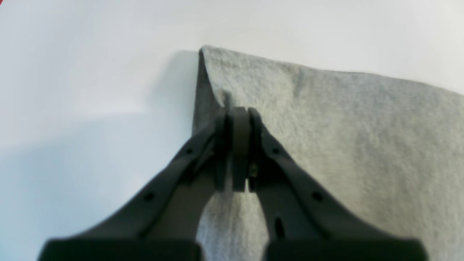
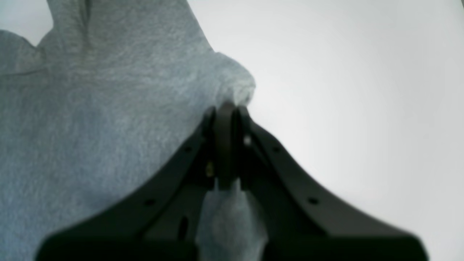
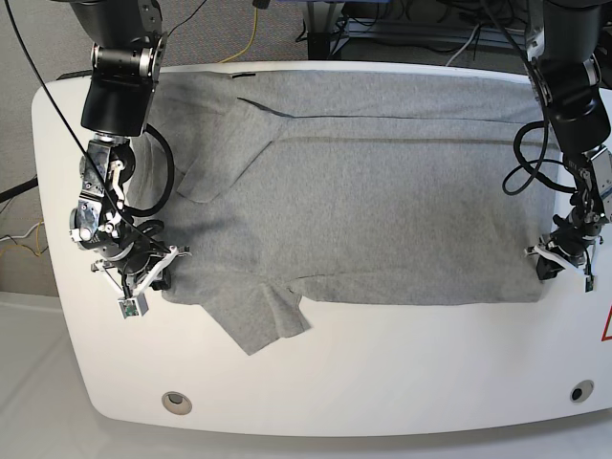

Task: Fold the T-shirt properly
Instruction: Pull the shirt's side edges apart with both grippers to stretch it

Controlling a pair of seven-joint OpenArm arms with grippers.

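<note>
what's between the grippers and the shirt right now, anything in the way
Nothing visible. The left gripper is shut on a corner of the T-shirt, and the right gripper is shut on its opposite edge. Only bare table surrounds it.

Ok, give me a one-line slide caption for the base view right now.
Both grippers, left and right, pinch opposite edges of the grey T-shirt spread on the white table.

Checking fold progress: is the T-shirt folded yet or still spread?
Mostly spread. In the base view the T-shirt lies wide across the table, one sleeve sticking out; both claws, left and right, pinch its edges.
</note>
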